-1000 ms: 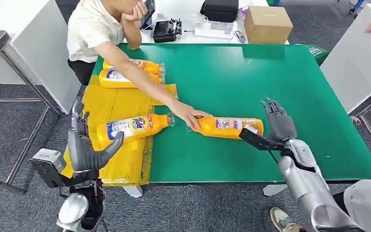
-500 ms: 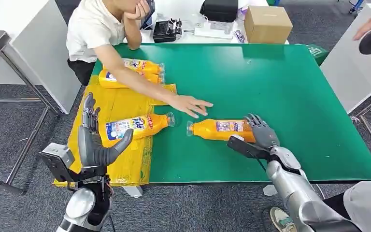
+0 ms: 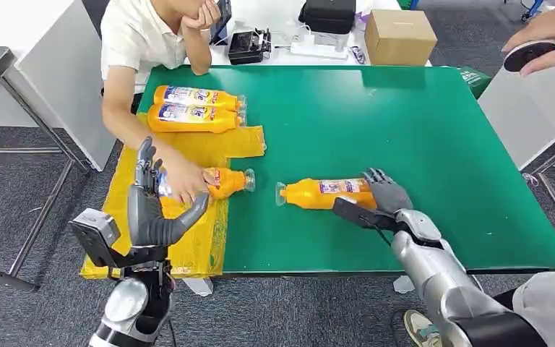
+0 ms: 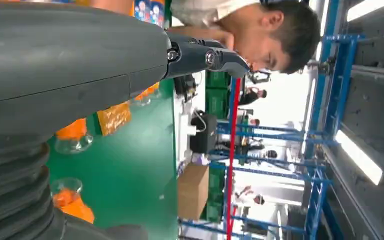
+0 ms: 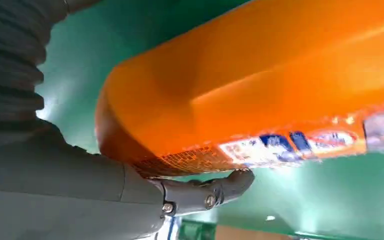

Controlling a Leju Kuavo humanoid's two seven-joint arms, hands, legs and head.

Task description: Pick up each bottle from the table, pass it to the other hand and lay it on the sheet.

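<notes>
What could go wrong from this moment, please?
The right hand is open at the base end of the orange plastic bottle lying on the green table; if gripped so far from its middle, it may tip or slip when lifted. A person's hand rests on the bottle on the yellow sheet, beside the raised left hand; contact is possible.

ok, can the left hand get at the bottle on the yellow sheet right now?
Probably not cleanly. The left hand is open beside the bottle on the yellow sheet, but a person's hand lies over the bottle's body, in the way of its fingers.
</notes>
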